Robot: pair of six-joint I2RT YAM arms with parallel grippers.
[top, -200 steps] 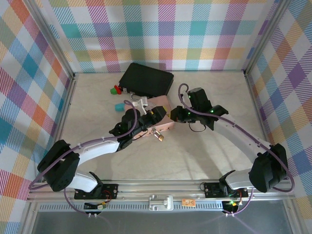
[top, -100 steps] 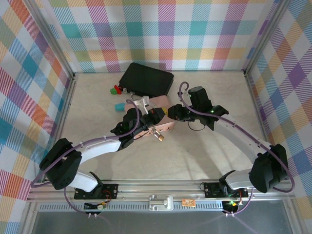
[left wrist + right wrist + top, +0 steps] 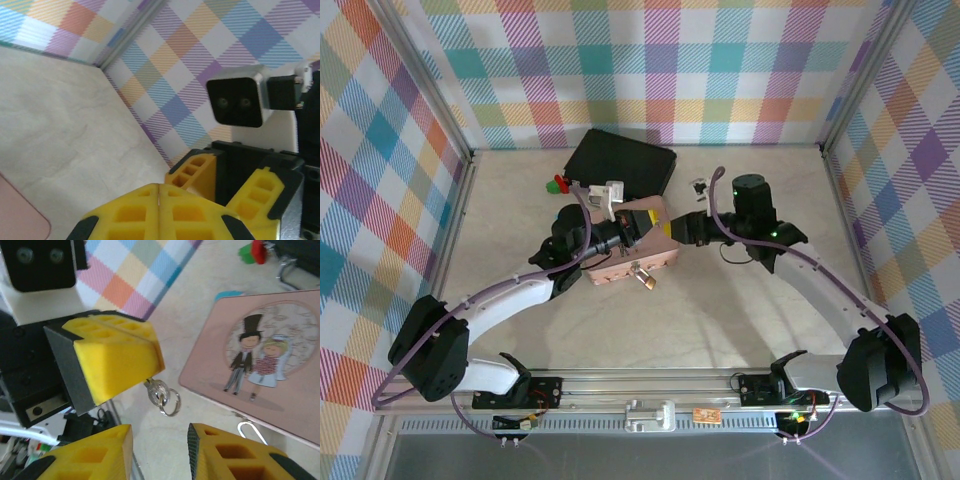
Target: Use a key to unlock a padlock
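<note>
My left gripper (image 3: 635,232) hangs over the pink tin (image 3: 660,262) with its yellow jaws pressed together on the key (image 3: 159,389). The key's silver head and a small split ring dangle below the left gripper (image 3: 150,365). Just to the right, my right gripper (image 3: 672,230) faces it with its jaws open and nothing between them (image 3: 161,447). The brass padlock (image 3: 643,278) lies on the table at the tin's near edge. In the left wrist view the left gripper (image 3: 159,192) is shut, and the right gripper's fingers (image 3: 197,170) stand just behind it.
A black case (image 3: 620,163) lies at the back of the table. Small red and green pieces (image 3: 558,184) sit at its left corner. Plaid walls close in the back and both sides. A teal piece (image 3: 232,292) lies beside the tin (image 3: 260,355).
The left gripper has shut on the key. The right gripper has opened and risen a little. The left arm has risen slightly.
</note>
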